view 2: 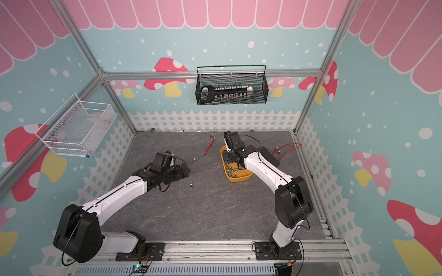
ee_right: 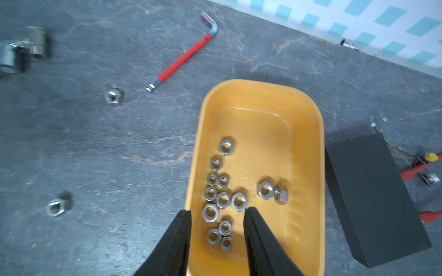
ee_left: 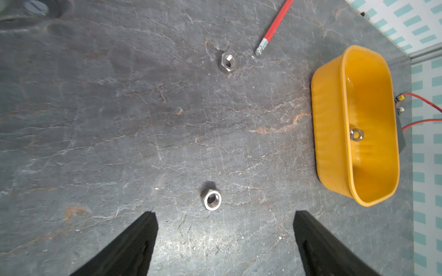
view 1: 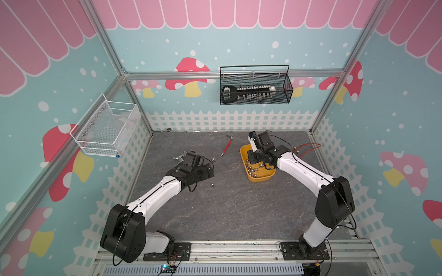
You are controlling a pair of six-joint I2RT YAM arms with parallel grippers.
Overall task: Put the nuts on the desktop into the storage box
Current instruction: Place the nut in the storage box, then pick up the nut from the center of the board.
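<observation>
Black fingers (ee_left: 134, 243) of the left hand (ee_left: 224, 212) fill the foreground of its wrist view. They are spread wide, with nothing between them but bare table (view 1: 227, 215). One of the nuts (ee_left: 211, 199) lies flat on the table just ahead of the fingertips, untouched. A second loose nut (ee_left: 226, 62) sits well beyond it, also lying flat, near the bare metal tip of the single red-handled wrench (ee_left: 275, 26). These two are the only nuts on the table, and both top views show them between the arms, to the left of the yellow box (view 1: 262, 178). The box stands toward the back right of the table, with its long side running front to back. The right hand (ee_right: 217, 210) hangs over the near end of the box, pointing down into it. Its two fingers (ee_right: 263, 241) are parted and grip nothing. Thirteen nuts can be counted in the box in the right wrist view. Eleven form a loose cluster along one long wall, running down between the fingers, and two more (ee_right: 273, 192) touch each other nearer the middle. The fingers may hide others. The far end of the box is bare. One black block (ee_right: 373, 198) stands just beside the box, on the side away from the loose nuts, with red wires trailing past it. Two baskets hang on the walls: one black wire basket (view 1: 256, 95) on the back wall holding a rack of small parts, and one white wire basket (view 1: 107, 129) on the left wall.
</observation>
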